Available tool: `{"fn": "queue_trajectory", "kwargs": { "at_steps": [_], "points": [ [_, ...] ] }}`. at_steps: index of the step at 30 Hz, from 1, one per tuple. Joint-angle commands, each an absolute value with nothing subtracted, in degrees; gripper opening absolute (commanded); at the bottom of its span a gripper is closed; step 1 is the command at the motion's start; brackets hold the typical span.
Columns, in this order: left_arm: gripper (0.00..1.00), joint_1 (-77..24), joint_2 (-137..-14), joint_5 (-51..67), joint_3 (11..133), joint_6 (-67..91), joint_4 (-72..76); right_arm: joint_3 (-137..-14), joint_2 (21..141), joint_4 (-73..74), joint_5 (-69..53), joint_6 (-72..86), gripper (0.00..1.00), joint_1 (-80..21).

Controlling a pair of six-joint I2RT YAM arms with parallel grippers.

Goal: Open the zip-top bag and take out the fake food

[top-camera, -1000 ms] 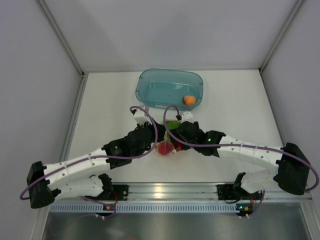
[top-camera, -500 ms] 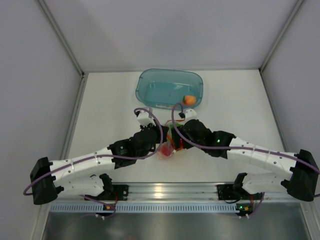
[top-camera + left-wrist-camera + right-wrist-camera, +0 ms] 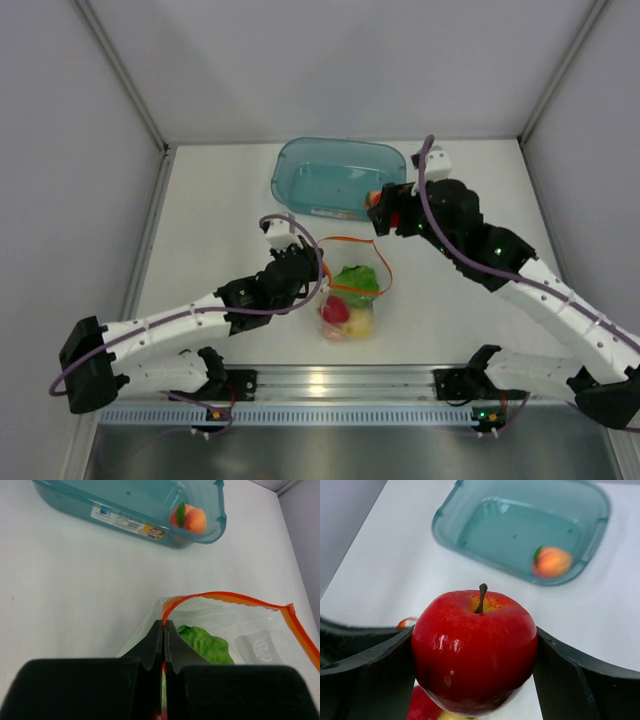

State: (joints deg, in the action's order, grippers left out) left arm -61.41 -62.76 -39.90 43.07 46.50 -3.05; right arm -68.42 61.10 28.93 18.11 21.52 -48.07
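Note:
The clear zip-top bag (image 3: 372, 300) lies on the table with its orange-red zip strip (image 3: 225, 597) gaping open. My left gripper (image 3: 163, 625) is shut on the strip's left end; it also shows in the top view (image 3: 308, 272). Inside the bag lie the green lettuce (image 3: 355, 278), a red piece (image 3: 335, 312) and a yellow fruit (image 3: 360, 322). My right gripper (image 3: 475, 656) is shut on a red apple (image 3: 475, 642) and holds it in the air. In the top view that gripper (image 3: 385, 212) is at the near right edge of the bin, where it hides the apple.
The teal translucent bin (image 3: 300, 160) stands at the back centre with a pink peach (image 3: 551, 561) inside, also seen in the left wrist view (image 3: 189, 519). White walls close in the table on the left, back and right.
My right gripper has risen out of the bag with the red apple and swung back and right to the bin. The bag's mouth now lies open. My left gripper has kept its hold on the strip.

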Motion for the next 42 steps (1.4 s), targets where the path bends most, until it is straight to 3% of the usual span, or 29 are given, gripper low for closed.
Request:
{"fn": "queue_trajectory", "kwargs": {
  "at_steps": [1,7,16,19,21,22,28,33,37,42],
  "points": [
    [0.00,-59.1,-59.3,-40.6,41.4,46.2,-3.4,-74.3,65.3,28.7,13.4,17.2,0.55,-37.2],
    [0.00,-51.9,-54.6,-36.4,42.9,43.0,-7.2,-86.4,84.3,25.2,8.0,11.9,0.56,-25.1],
    [0.00,-47.1,-52.6,-33.0,47.5,38.9,-9.9,-107.1,113.1,23.2,6.8,10.8,0.62,-23.8],
    [0.00,-46.7,-54.8,-31.6,48.2,38.5,-10.0,-110.8,119.2,21.6,7.4,11.6,0.76,-24.2],
    [0.00,-46.0,-55.7,-30.8,48.7,38.1,-10.0,-113.1,121.0,22.5,8.7,10.4,0.80,-24.9],
    [0.00,-45.8,-56.4,-30.2,48.8,38.1,-9.8,-114.9,121.6,23.7,9.7,9.9,0.96,-25.5],
    [0.00,-44.6,-57.7,-28.0,49.4,38.5,-9.1,-113.7,115.5,25.0,12.0,9.8,0.99,-26.0],
    [0.00,-44.6,-58.4,-25.5,50.4,39.1,-8.8,-111.5,108.2,29.7,2.9,11.3,0.99,-25.8],
    [0.00,-44.6,-57.0,-25.6,49.8,40.8,-8.8,-94.4,93.3,25.5,-11.6,18.3,0.74,-27.5],
    [0.00,-44.6,-56.7,-24.7,49.9,43.1,-8.8,-80.6,81.4,20.7,-6.5,23.0,0.69,-38.1]
  ]
}}
